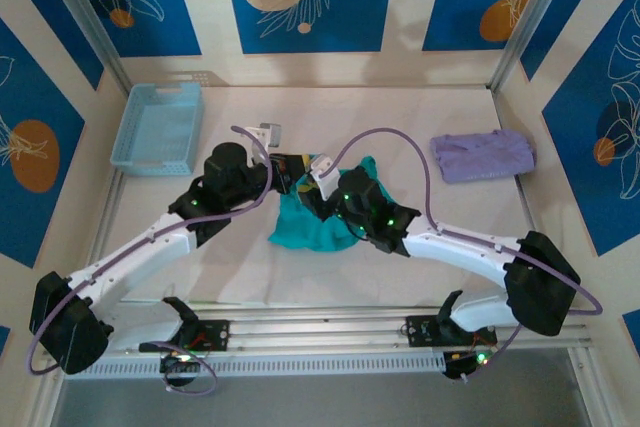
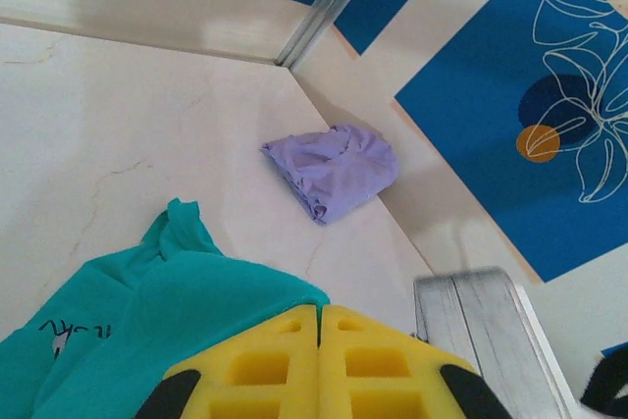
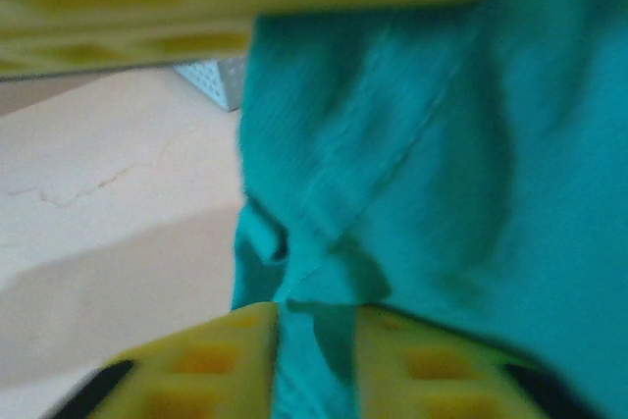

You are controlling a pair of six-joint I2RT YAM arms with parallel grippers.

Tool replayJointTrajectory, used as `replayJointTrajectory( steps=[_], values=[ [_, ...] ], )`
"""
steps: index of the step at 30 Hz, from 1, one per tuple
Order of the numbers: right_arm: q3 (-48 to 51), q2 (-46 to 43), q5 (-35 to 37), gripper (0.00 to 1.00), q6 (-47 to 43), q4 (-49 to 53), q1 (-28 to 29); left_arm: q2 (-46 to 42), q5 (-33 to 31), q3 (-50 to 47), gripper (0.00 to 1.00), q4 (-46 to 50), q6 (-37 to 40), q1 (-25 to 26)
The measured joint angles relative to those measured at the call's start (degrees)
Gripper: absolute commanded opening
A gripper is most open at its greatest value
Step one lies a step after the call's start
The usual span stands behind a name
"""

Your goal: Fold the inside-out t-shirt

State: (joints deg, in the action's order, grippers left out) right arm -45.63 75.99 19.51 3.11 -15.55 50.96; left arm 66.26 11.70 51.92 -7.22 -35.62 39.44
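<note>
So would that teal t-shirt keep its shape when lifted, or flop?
Probably floppy: the t-shirt lies crumpled and puckers where the left end effector pinches it. Likely light: thin cloth with soft creases. Pushed, it would probably bunch, not slide whole.

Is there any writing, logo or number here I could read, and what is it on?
Dark scrawl on the teal t-shirt, left wrist view: too small and blurred to read.
Blue wall panels: leaf and circle drawings, no words.
Nothing legible elsewhere.
</note>
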Motion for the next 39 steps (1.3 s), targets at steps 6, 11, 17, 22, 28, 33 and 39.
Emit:
replayJointTrajectory(
  steps=[6,11,17,22,28,33,39],
  values=[
    [3.0,-2.3,-6.1,0.0,0.0,-2.1,-4.1,-0.5,-0.9,0.0,0.0,0.1,-0.1,-0.1],
    [6.2,-9.0,-19.1,0.0,1.3,-1.5,-9.1,-0.6,-1.9,0.0,0.0,0.1,-1.4,-2.9],
    [3.5,-11.4,-36.0,0.0,5.5,1.2,-17.0,-0.6,-1.9,0.0,0.0,0.1,-2.0,-6.2],
    [2.0,-9.4,-32.7,0.29,5.8,2.8,-12.1,-1.3,-1.1,-0.3,0.0,0.0,-3.5,-6.3],
    [2.1,-3.6,-18.0,0.62,5.2,0.5,-3.1,-2.4,0.2,-0.3,0.0,-0.8,-5.1,-6.3],
    [2.1,3.0,-4.9,0.7,3.4,-3.9,-0.6,-2.4,0.7,-0.7,0.0,-0.9,-6.4,-6.3],
    [-0.3,10.5,1.4,0.33,1.7,-8.0,-0.6,-2.4,1.4,-1.0,0.0,-1.4,-7.8,-6.3]
  ],
)
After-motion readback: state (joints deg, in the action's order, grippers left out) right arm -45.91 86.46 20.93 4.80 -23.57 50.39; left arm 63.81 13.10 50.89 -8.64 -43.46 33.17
